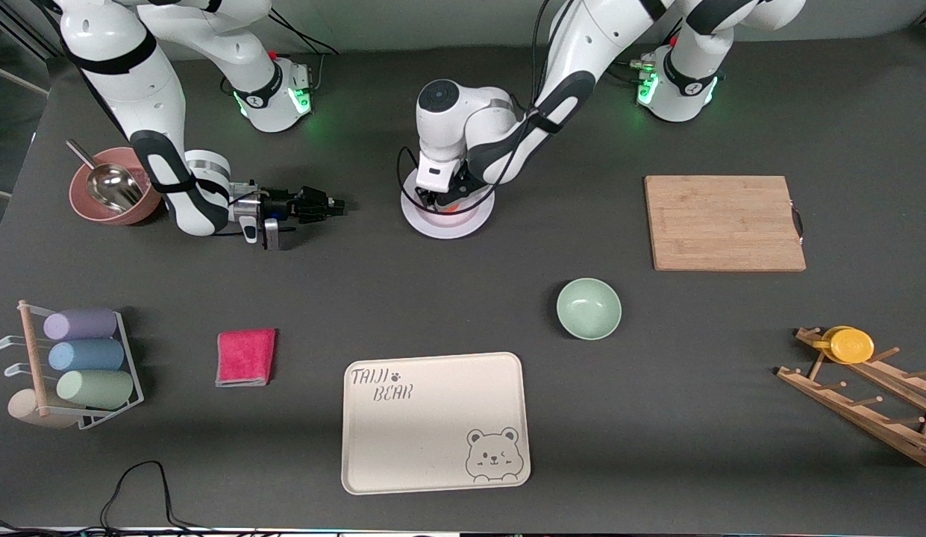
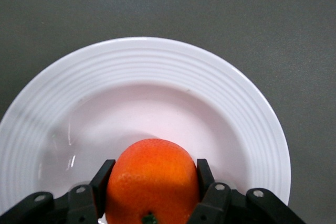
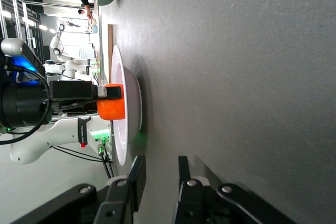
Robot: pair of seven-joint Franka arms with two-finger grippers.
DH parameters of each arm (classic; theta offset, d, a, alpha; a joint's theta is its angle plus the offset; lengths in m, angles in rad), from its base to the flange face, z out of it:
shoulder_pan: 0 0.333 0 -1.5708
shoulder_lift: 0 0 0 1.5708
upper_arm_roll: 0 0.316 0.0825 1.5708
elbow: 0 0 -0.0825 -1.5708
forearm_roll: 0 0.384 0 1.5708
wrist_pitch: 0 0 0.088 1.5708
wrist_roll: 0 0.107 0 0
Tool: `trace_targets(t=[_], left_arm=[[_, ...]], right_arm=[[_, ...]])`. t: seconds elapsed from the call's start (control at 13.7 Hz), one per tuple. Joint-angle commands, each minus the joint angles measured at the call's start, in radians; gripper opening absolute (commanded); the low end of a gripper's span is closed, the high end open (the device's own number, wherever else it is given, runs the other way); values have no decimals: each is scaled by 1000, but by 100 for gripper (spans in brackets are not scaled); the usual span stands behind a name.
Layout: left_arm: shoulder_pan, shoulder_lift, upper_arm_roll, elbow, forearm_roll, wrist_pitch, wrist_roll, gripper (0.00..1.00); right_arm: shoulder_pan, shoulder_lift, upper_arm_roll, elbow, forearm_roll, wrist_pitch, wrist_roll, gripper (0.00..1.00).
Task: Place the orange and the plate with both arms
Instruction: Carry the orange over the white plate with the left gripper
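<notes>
The white plate [image 1: 448,224] lies on the dark table in the middle, close to the arms' bases. My left gripper [image 1: 449,200] points straight down over it and is shut on the orange [image 2: 152,182], one finger on each side. The orange sits low in the plate's hollow [image 2: 157,72]; I cannot tell whether it touches. My right gripper [image 1: 336,203] lies level just above the table beside the plate, toward the right arm's end, open and empty. In the right wrist view its jaws [image 3: 159,169] face the plate's rim [image 3: 116,66] and the orange [image 3: 111,109].
A pink bowl with a metal scoop [image 1: 104,195] stands by the right arm. A cutting board [image 1: 724,222], a green bowl [image 1: 589,308], a bear-print tray [image 1: 435,421], a pink cloth [image 1: 245,357], a cup rack [image 1: 74,365] and a wooden rack with a yellow cup [image 1: 851,345] stand around.
</notes>
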Motion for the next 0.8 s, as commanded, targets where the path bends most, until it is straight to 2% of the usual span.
trace_targets(t=[0.0, 0.07, 0.29, 0.51, 0.73], left_arm=[[-16, -4, 17, 26, 21, -21, -15, 60], [-17, -7, 19, 26, 22, -25, -13, 100], [3, -31, 20, 26, 22, -45, 81, 100], [61, -106, 8, 24, 5, -157, 213, 100], [170, -210, -26, 36, -97, -304, 481, 100]], right_arm=[[12, 22, -4, 6, 30, -13, -29, 32], [12, 22, -4, 6, 30, -13, -29, 32], [14, 22, -4, 7, 30, -12, -24, 32], [15, 22, -3, 6, 30, -9, -21, 32], [62, 18, -1, 6, 85, -6, -16, 32]])
